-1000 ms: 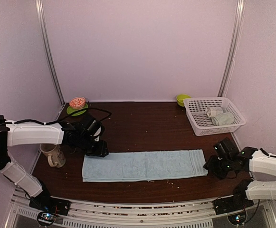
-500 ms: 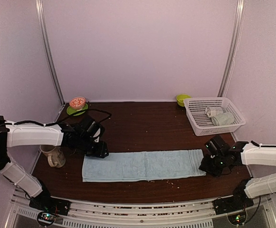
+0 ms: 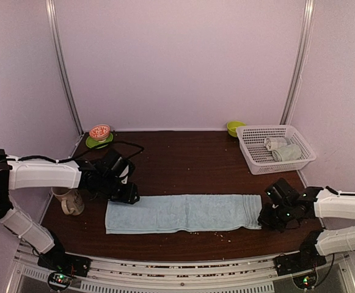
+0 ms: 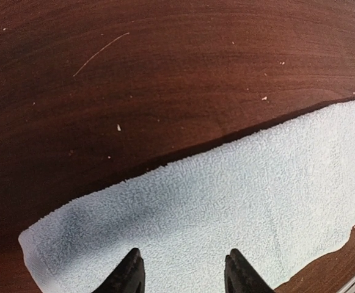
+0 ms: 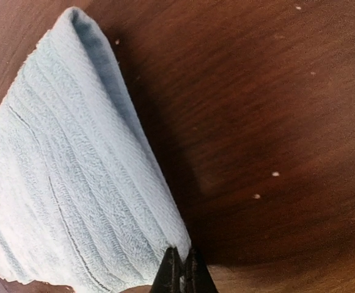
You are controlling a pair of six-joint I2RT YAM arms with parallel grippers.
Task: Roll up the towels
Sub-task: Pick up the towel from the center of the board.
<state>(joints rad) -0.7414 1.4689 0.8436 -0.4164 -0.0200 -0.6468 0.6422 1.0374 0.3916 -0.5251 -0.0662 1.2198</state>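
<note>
Right hand [image 5: 181, 261] pinches blue towel [image 5: 73, 171], plain only wrist-side.

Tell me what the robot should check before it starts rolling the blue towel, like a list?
1. Right gripper shut on the light blue terry towel's short edge: ok.
2. Left gripper open, above the towel's other end: ok.
3. Towel flat on the dark wooden table: ok.
4. Nothing lying on the towel: ok.
5. Beige ceramic mug apart from the towel: ok.
6. Every towel layer pinched: cannot tell.
</note>
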